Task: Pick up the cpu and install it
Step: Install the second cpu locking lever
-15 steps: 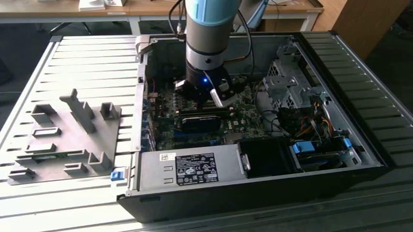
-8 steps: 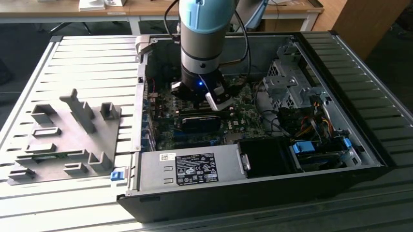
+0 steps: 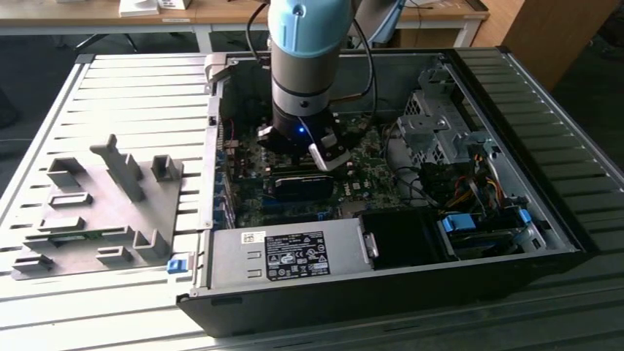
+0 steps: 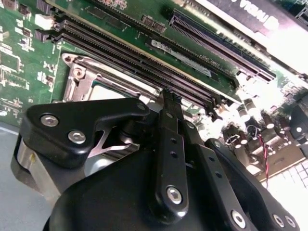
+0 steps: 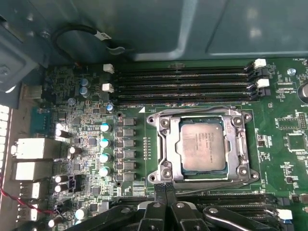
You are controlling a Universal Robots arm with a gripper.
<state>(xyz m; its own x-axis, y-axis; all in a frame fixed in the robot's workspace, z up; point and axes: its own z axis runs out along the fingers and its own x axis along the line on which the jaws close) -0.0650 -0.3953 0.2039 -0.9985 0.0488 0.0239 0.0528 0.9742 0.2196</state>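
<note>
The cpu (image 5: 202,144) is a flat square chip with a silvery-grey top. It lies flat inside the metal socket frame (image 5: 240,144) on the green motherboard in the first wrist view. My gripper (image 5: 166,188) hovers just beside the socket's edge, its two black fingers pressed together with nothing between them. In the second wrist view the shut gripper (image 4: 169,98) points at the socket frame (image 4: 77,77), and a pale corner of the cpu (image 4: 103,91) shows behind it. In the exterior view the arm (image 3: 307,73) reaches straight down into the open computer case (image 3: 546,219).
Memory slots (image 5: 183,84) run along the socket's far side, and more lie under the fingers. Capacitors (image 5: 103,142) and connectors stand beside it. A power supply (image 3: 283,256), drive cage (image 3: 429,124) and cables crowd the case. A grey fixture plate (image 3: 98,212) lies at the exterior view's left.
</note>
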